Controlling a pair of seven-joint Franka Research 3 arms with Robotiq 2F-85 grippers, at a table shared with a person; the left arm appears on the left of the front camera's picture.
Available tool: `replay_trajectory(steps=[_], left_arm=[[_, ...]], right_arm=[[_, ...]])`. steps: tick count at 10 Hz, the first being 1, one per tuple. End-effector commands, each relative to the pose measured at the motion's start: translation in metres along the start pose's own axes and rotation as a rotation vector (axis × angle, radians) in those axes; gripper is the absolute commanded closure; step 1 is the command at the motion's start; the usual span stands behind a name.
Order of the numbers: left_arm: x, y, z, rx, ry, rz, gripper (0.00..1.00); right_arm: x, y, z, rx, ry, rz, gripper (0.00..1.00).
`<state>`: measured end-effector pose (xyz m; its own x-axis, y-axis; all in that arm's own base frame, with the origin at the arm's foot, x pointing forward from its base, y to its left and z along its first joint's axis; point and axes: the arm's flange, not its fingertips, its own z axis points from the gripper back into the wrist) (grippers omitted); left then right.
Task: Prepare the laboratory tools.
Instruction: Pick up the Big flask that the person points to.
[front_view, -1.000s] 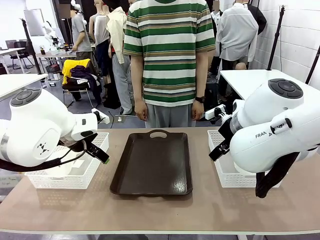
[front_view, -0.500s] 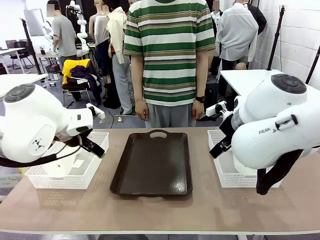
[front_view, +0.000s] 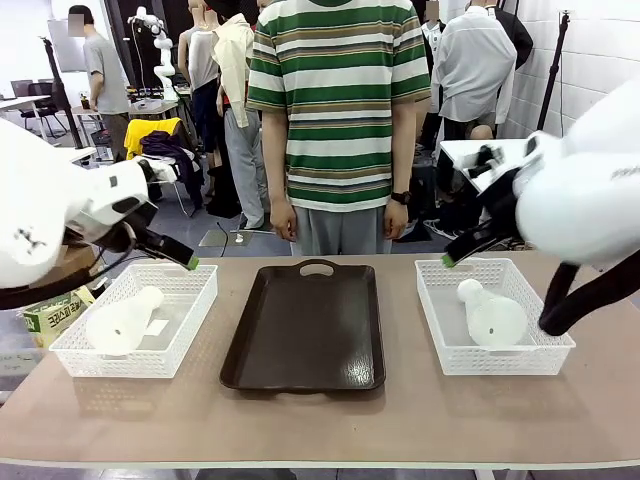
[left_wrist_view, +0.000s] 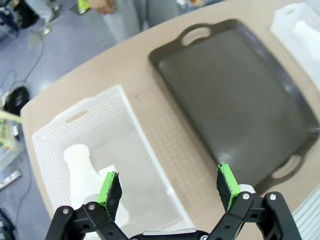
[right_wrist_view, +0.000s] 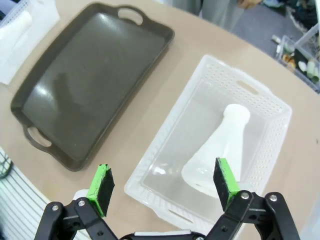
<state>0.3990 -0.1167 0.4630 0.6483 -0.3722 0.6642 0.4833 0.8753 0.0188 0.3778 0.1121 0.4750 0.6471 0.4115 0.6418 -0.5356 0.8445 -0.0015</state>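
Flasks lie on their sides, one per white mesh basket: left flask (front_view: 122, 322) in the left basket (front_view: 120, 362), right flask (front_view: 490, 316) in the right basket (front_view: 500, 362). The bare dark tray (front_view: 305, 320) sits between them on the counter (front_view: 300, 420). The left pincer (left_wrist_view: 167, 185) and right pincer (right_wrist_view: 162, 180) hover above, fully spread and holding nothing. Align each pincer across the narrow neck, since the base looks too wide. Clear the basket walls before closing.

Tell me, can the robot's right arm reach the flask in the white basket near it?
Probably yes. The right end effector hangs open above the white basket, which has no cover on top. The flask lies on its side inside, with nothing over it.
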Motion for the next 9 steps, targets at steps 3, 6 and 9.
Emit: replay_trajectory(steps=[3,6,9], left_arm=[[-0.017,0.044,0.047,-0.227,-0.079,0.031,0.0],[-0.026,0.073,0.055,-0.221,-0.068,0.059,0.0],[-0.033,0.09,0.064,-0.239,-0.041,0.044,0.0]], right_arm=[[-0.052,-0.078,0.047,0.143,-0.022,-0.122,0.0],[-0.076,-0.103,0.067,0.179,-0.077,-0.193,0.0],[-0.092,-0.118,0.083,0.206,-0.137,-0.246,0.0]])
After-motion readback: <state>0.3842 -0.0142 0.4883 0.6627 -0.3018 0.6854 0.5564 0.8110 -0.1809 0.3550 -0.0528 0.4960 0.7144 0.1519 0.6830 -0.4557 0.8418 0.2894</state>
